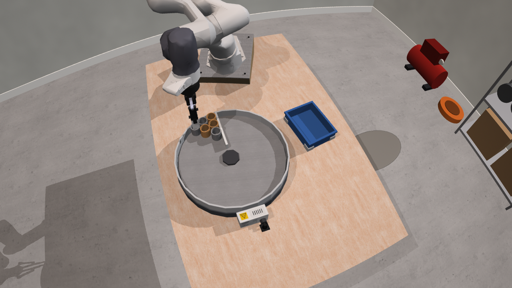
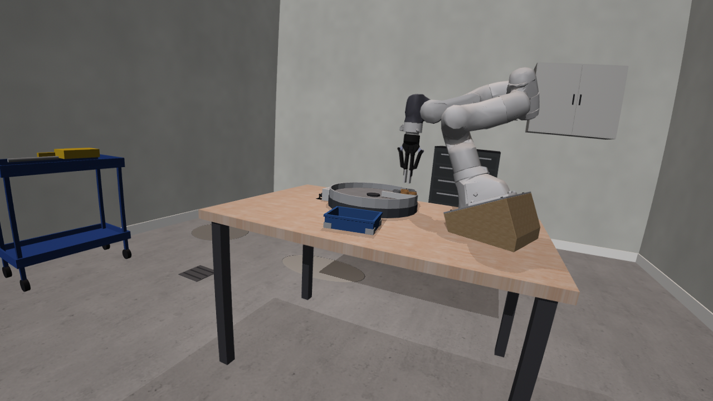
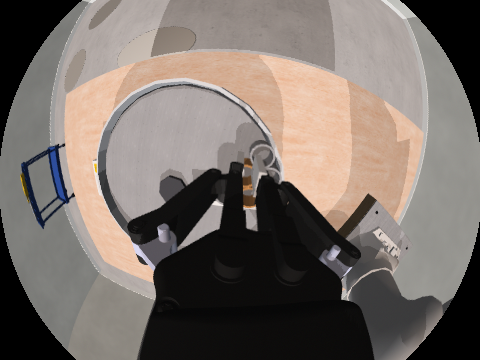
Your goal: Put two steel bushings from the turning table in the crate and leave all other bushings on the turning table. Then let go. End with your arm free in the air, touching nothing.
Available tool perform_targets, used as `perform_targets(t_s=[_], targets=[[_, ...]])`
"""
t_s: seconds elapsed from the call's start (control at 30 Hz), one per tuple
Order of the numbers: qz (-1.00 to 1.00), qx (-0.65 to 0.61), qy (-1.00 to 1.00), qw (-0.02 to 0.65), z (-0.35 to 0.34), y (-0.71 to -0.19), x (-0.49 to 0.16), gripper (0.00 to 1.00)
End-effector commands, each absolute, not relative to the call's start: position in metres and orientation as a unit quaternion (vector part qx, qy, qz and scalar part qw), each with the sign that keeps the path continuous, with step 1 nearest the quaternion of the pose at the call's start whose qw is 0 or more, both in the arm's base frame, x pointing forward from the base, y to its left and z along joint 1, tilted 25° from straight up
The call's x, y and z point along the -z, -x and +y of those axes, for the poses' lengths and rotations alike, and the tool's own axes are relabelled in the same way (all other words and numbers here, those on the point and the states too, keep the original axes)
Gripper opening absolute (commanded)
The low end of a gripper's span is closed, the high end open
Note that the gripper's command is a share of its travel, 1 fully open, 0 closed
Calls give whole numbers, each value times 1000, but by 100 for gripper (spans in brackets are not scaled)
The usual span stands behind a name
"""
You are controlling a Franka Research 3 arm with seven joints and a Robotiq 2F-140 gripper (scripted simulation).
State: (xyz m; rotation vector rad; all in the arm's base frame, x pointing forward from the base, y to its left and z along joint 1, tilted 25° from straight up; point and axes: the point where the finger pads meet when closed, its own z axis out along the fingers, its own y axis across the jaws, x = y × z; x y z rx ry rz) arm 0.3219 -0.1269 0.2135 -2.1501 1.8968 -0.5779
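Note:
The grey round turning table (image 1: 250, 182) (image 2: 371, 205) (image 3: 150, 125) holds three steel and three copper-coloured bushings, standing close together near its rim. One steel bushing (image 1: 195, 131) is at the outer left, another steel bushing (image 1: 203, 121) is behind it, and a third steel bushing (image 1: 215, 134) is nearest the hub. The copper bushings (image 1: 205, 131) (image 1: 213, 123) (image 1: 211, 116) are among them. My gripper (image 1: 194, 125) (image 2: 408, 179) (image 3: 247, 162) hangs above the outer left steel bushing, fingers narrowly open with nothing between them. The fingers partly hide the group in the wrist view. No bushing shows in the blue crate (image 1: 323, 139) (image 2: 348, 223).
A white divider (image 1: 222, 134) stands right beside the bushings. A dark hub (image 1: 231, 157) (image 3: 172, 188) sits in the turning table's middle. A white box (image 1: 252, 215) is at the rim's far side from the arm. The crate stands on the wooden table, right of the turning table in the top view.

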Motion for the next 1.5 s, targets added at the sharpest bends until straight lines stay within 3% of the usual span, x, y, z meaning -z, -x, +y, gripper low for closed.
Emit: perform_targets(t_s=[0.0,1.47], targets=[[702,187,675,131,-120,-327,-217,10],[860,141,463,161,-65,-345,-215,10]])
